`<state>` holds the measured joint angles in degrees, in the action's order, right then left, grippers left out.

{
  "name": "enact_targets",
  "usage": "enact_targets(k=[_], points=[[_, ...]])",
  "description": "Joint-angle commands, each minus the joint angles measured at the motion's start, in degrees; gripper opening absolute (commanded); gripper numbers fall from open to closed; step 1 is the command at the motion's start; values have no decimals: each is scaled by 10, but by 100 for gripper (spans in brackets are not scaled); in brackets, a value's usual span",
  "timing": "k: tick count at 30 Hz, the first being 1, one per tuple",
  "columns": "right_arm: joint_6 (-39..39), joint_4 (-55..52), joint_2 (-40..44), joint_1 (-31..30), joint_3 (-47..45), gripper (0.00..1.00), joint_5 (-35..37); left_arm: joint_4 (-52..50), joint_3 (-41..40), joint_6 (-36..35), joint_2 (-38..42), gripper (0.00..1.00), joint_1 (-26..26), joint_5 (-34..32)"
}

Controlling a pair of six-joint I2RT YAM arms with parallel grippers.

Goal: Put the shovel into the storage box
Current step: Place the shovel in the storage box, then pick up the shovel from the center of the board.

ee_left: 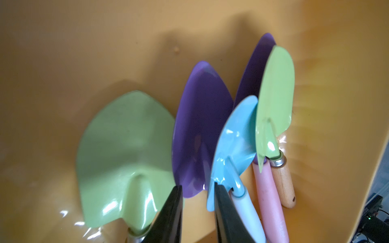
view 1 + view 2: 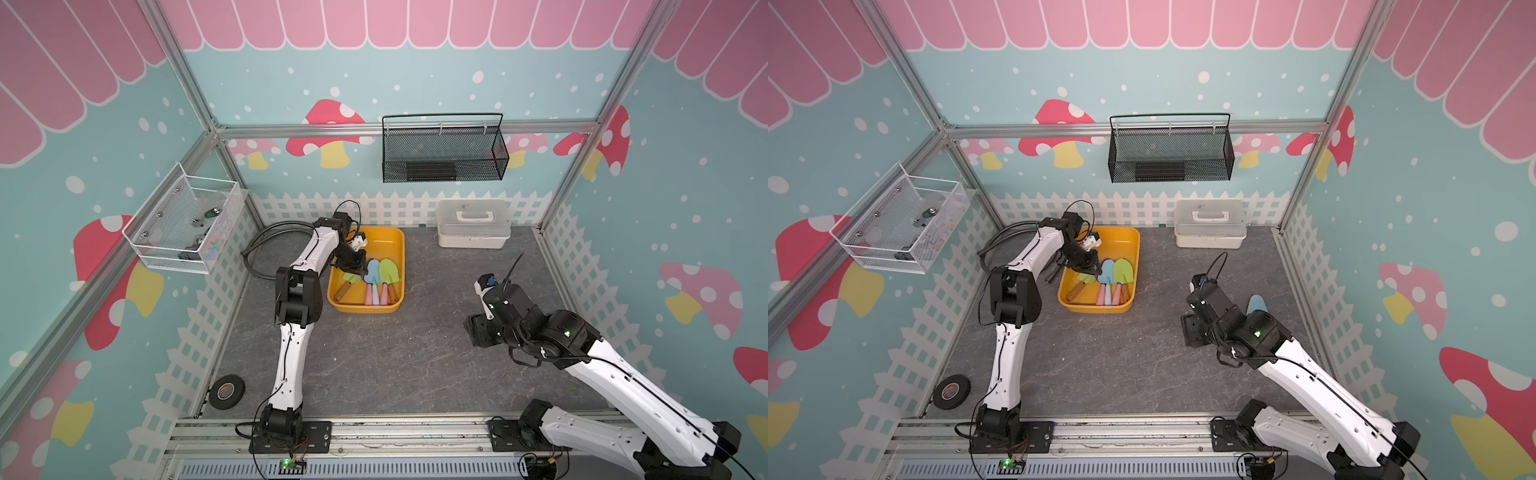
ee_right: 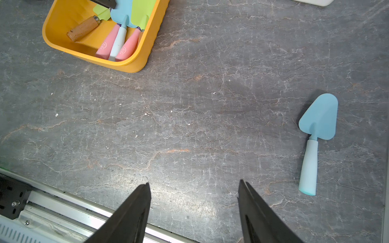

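Shovel (image 3: 315,145) lies flat on the bench (image 3: 189,105), well apart from the storage box (image 3: 134,65); handle end nearer my spread, empty right hand (image 3: 194,182), the closer one. Left hand (image 1: 197,185), slightly parted, holds nothing over the box.

We list the left arm (image 2: 286,361): white shell links, black joint housings, thin black cable (image 2: 283,365) clipped along the shell, small dark screws, black base plate (image 2: 318,436). We list the right arm (image 2: 615,374): same white-and-black build, green indicator light (image 2: 566,332), small blue part (image 2: 490,279) at its wrist. On the left gripper (image 1: 197,189) and the right gripper (image 3: 194,185) we record black tapered fingers (image 3: 130,214).
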<state>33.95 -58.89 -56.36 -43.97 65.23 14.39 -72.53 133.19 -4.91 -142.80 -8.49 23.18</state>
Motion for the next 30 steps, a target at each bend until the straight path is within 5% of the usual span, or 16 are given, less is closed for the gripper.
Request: enact_targets(k=[1, 6, 10, 13, 21, 30], points=[[9, -23, -3, 4, 21, 72, 44, -24, 38, 4, 58, 31, 7, -12], [0, -29, -9, 82, 36, 79, 82, -21, 43, 44, 136, 39, 5, 49], [-29, -10, -39, 206, 24, 81, 53, 33, -18, 69, 221, 58, -35, 97], [-48, 6, -86, 282, 13, 81, 14, 79, -72, 101, 280, 63, -57, 158], [-88, 91, -157, 407, -65, 82, -67, 554, -501, 350, 518, 75, -98, 261], [-89, 147, -207, 499, -150, 81, -109, 643, -645, 383, 571, 76, -121, 243]])
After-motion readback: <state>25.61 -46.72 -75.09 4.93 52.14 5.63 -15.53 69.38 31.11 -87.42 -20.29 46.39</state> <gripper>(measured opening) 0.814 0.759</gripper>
